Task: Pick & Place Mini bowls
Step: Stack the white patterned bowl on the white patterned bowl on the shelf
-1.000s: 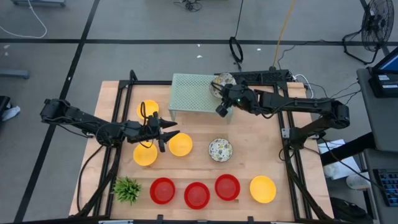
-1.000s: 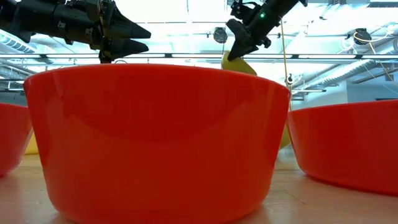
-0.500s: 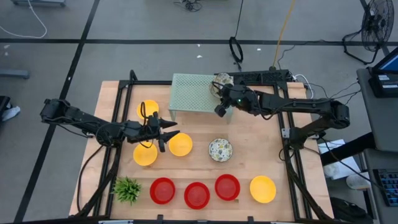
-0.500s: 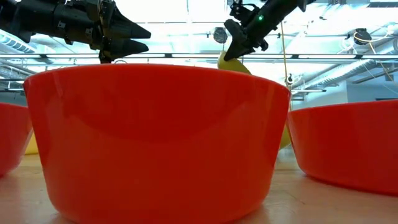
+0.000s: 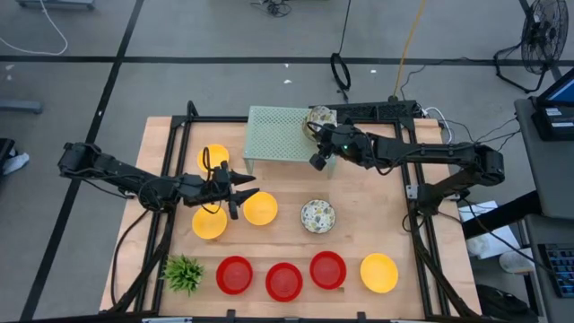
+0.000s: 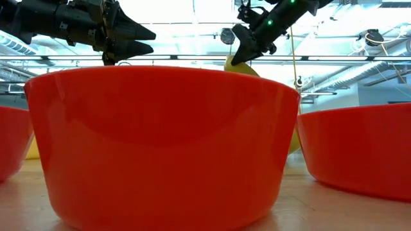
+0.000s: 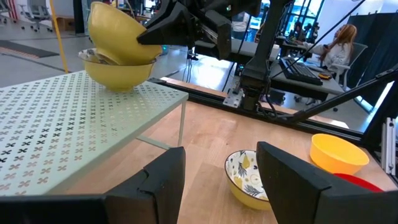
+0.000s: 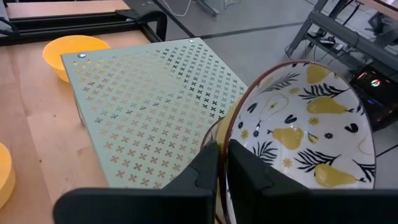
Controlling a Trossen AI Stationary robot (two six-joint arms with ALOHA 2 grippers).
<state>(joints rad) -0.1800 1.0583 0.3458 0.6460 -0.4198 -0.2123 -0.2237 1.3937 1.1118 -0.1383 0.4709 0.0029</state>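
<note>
My right gripper (image 5: pixel 315 128) is over the far right corner of the pale green mesh stand (image 5: pixel 282 136), shut on a whitish pear-patterned mini bowl (image 8: pixel 305 130) with a yellow outside (image 7: pixel 118 28). A second such bowl (image 7: pixel 121 71) stands on the stand right beneath it. My left gripper (image 5: pixel 244 196) hovers open and empty above the table, between two yellow bowls (image 5: pixel 209 222) (image 5: pixel 260 208). Another patterned bowl (image 5: pixel 317 215) sits on the table. My right gripper pinches the held bowl's rim (image 8: pixel 222 152), one finger inside the bowl and one outside. The fingers come slanting down from the table's right side. The bowl is tilted above the bowl on the stand; whether the two touch I cannot tell.
A third yellow bowl (image 5: pixel 213 158) sits left of the stand. Along the near edge stand a small green plant (image 5: pixel 183 273), three red bowls (image 5: pixel 234 274) (image 5: pixel 284 282) (image 5: pixel 328 270) and a yellow bowl (image 5: pixel 378 273). A person sits in the room beyond (image 7: pixel 339 46).
My right gripper has kept almost still with the patterned bowl, staying over the stand's corner. My left gripper has kept still.
</note>
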